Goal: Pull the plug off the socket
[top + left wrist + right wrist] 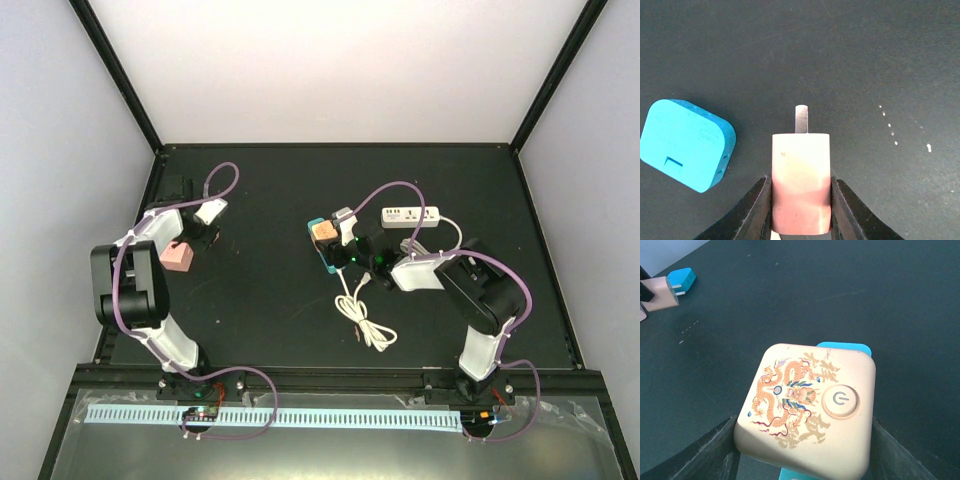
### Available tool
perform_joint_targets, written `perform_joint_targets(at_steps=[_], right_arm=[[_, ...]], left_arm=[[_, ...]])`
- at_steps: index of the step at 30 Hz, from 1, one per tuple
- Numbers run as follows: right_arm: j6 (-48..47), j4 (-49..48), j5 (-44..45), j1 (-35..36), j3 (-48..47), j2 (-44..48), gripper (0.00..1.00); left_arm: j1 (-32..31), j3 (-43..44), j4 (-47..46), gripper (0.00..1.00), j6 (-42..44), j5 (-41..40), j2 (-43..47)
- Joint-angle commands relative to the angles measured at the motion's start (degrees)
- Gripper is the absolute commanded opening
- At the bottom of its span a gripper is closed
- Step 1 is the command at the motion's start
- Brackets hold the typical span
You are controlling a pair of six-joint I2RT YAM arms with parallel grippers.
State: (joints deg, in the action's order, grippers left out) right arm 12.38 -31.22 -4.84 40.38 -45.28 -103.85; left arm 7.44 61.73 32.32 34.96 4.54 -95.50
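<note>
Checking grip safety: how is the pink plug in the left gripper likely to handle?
The pink plug looks like a rigid plastic block, so it should not flex in the left gripper. Its smooth sides could slip under a weak squeeze. Fitting between the fingers, it is probably light.

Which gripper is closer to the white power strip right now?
Right. The right gripper is at the beige cube, just left of the white power strip. The left gripper holds the pink plug far over on the table's left side.
</note>
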Motion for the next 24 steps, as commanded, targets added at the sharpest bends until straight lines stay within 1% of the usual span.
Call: perform_joint_targets(at_steps=[1,5,11,12,14,16,20,24], right_arm=[[-0.9,9.1,2.3,-0.7,1.2,-2.8,0.04],[-1.0,8.9,2.2,-0.7,1.2,-2.6,0.04],[-1.0,9.0,1.9,-0.8,1.2,-2.8,0.04],[-1.0,9.1,1.8,-0.8,1.2,-2.9,0.04],[-1.0,9.2,1.6,-0.8,1.2,-2.9,0.04],[-1.0,9.1,1.6,-0.7,1.2,-2.9,0.04],[-1.1,9.2,1.7,-0.8,1.1,-3.0,0.04],[-1.2,9.2,1.4,-0.8,1.1,-3.2,0.04]], left_arm=[[0.5,3.3,-2.7,0.18,-0.5,-1.9,-3.1],[0.5,3.6,-4.5,0.18,-0.8,-4.4,-5.3],[0.4,1.1,-8.6,0.19,-0.3,-7.8,-5.2],[0.4,-0.2,-9.7,0.26,0.3,-8.7,-4.8],[0.4,-0.3,-9.0,0.37,0.5,-8.2,-4.6],[0.4,-0.5,-7.9,0.45,1.0,-6.4,-3.7],[-0.1,-1.1,-6.4,0.49,1.0,-3.6,-1.1],[-1.1,-2.4,-5.7,0.55,1.3,-2.9,0.9]])
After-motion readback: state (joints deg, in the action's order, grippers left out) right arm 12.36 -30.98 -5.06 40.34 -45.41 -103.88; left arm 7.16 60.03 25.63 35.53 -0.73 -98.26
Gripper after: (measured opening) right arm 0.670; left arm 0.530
